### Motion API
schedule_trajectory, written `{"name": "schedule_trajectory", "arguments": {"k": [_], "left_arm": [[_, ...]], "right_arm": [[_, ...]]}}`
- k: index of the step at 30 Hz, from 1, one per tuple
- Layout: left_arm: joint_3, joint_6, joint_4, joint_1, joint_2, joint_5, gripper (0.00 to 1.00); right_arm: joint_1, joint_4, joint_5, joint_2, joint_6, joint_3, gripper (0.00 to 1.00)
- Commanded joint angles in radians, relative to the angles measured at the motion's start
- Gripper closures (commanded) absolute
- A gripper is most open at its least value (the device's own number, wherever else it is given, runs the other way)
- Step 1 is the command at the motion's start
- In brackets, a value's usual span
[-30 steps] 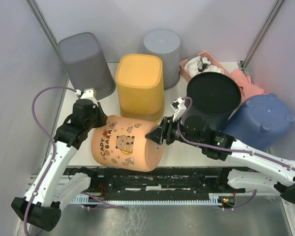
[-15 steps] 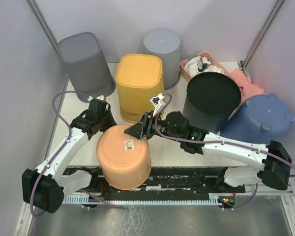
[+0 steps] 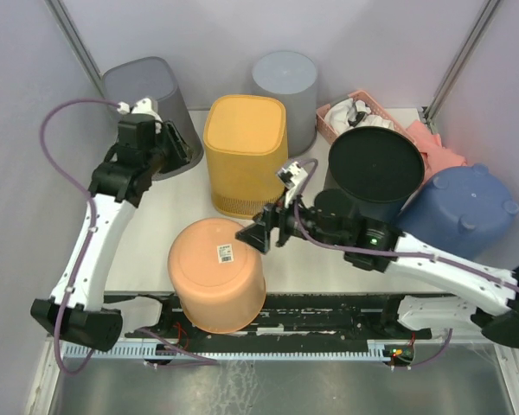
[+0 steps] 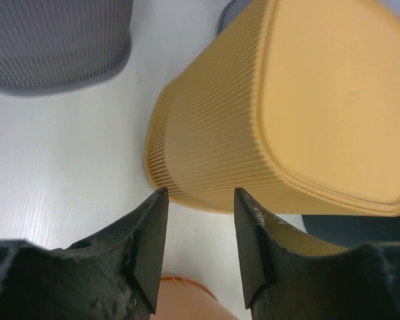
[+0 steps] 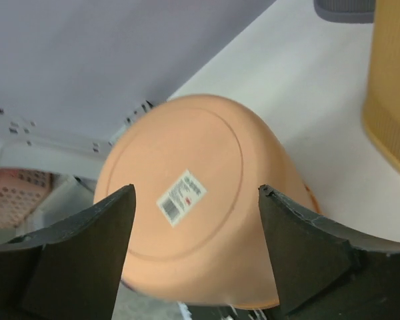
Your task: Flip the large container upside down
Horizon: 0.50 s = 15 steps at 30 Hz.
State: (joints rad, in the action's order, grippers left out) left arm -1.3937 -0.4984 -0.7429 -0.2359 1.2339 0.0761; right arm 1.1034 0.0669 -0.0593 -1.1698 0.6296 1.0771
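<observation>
Here orange container [image 3: 216, 275] bottom-up; pink basket [image 3: 326, 127] maybe holds cloth [image 3: 356, 112].

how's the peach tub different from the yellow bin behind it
The peach tub has a round base with a barcode sticker; the yellow bin has a rounded-square base with no sticker. The peach tub's wall is smooth, the yellow bin's finely ribbed. The peach tub sits at the near edge of the table, the yellow bin farther back. Both stand base up.
</observation>
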Motion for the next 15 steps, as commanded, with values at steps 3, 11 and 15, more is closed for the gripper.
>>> {"name": "schedule_trajectory", "arguments": {"k": [3,11,15], "left_arm": [[-0.116,0.101,-0.056,0.003,-0.157,-0.015,0.47],[-0.018,0.07,-0.035,0.003,-0.378,-0.005,0.37],[-0.03,0.055,-0.063,0.003,-0.429,0.063,0.34]], "right_arm": [[0.01,0.373,0.008,0.279,-0.385,-0.097,0.13],[0.065,0.391,-0.196,0.362,-0.174,-0.27,0.12],[0.242,0.19,-0.051,0.235,-0.149,-0.315,0.05]]}}
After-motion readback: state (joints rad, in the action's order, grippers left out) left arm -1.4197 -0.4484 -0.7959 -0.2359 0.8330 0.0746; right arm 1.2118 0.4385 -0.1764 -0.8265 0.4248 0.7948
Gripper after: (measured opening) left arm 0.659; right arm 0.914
